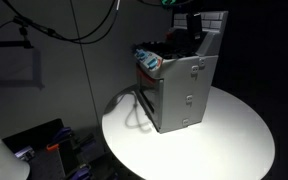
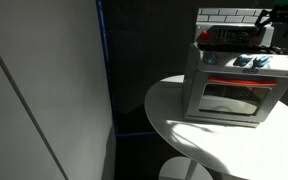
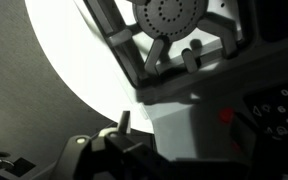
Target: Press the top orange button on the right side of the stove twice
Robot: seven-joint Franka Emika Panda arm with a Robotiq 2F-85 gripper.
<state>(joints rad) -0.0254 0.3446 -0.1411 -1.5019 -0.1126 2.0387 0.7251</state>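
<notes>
Stove (image 1: 184,95) stands just below my gripper (image 1: 192,25); 1 red dot, perhaps the button (image 3: 224,115), lies ahead. Finger gap: cannot tell.

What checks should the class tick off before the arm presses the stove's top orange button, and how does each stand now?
1. The stove stands upright on the table: ok.
2. The gripper is above the stove: ok.
3. A red-orange control shows in the wrist view: ok.
4. That control is the top button: cannot tell.
5. Jaws shut for pressing: cannot tell.
</notes>
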